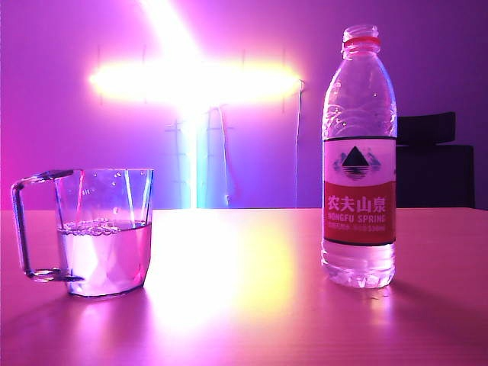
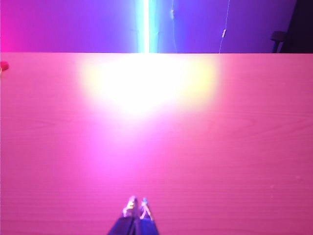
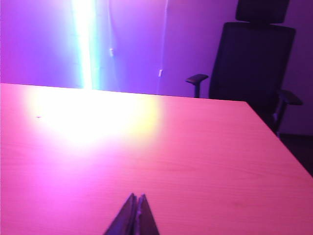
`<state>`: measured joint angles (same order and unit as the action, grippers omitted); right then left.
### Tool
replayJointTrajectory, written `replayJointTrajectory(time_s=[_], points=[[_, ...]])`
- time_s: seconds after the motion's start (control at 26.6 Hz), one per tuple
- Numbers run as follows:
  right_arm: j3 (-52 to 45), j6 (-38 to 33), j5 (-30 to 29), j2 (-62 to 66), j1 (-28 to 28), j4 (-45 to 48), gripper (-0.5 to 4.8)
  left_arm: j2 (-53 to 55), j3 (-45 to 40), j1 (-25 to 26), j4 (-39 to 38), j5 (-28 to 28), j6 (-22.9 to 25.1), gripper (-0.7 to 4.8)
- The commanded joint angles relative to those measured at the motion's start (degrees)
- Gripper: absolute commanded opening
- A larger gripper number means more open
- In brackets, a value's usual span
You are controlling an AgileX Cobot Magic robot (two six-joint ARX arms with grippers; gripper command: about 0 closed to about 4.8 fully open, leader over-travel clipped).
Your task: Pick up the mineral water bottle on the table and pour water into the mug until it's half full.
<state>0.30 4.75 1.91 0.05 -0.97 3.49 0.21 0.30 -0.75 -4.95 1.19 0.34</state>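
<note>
1. Left wrist view shows the left gripper [image 2: 138,203] with its jaws pressed together, holding nothing, low over bare surface [image 2: 156,147].
2. Right wrist view shows the right gripper [image 3: 135,203] likewise closed and empty over bare surface, with a chair [image 3: 254,68] beyond the far edge at about 1 o'clock.
3. Neither gripper appears in the exterior view, and neither wrist view shows the bottle or mug.
4. In the exterior view the bottle [image 1: 359,160] stands at 3 o'clock, upright, long axis vertical, open neck up, label facing the camera.
5. The mug [image 1: 107,232] stands at 9 o'clock, well apart from the bottle, upright, handle pointing left, water [image 1: 103,255] roughly halfway up; the pour looks done.
6. Handling, as a judgement: the thin-walled bottle will dent under a hard squeeze and may be slick; the label band at mid-body is the firmest hold. Uncapped, it would spill if tipped.
</note>
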Motion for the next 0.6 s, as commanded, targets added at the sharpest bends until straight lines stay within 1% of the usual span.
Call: replayJointTrajectory(time_s=[0.04,0.11,0.6], points=[[-0.24,-1.97,-0.74,-0.07,-0.07,0.63,-0.05,0.11,0.22,-0.02,0.74,0.13,-0.15,-0.02],[-0.24,-3.19,-0.68,-0.07,-0.09,0.55,-0.05,0.11,0.22,-0.02,0.76,0.11,-0.15,-0.02],[-0.24,-3.48,-0.59,-0.07,-0.37,-1.27,-0.05,0.11,0.22,-0.02,0.74,0.13,-0.15,-0.02]])
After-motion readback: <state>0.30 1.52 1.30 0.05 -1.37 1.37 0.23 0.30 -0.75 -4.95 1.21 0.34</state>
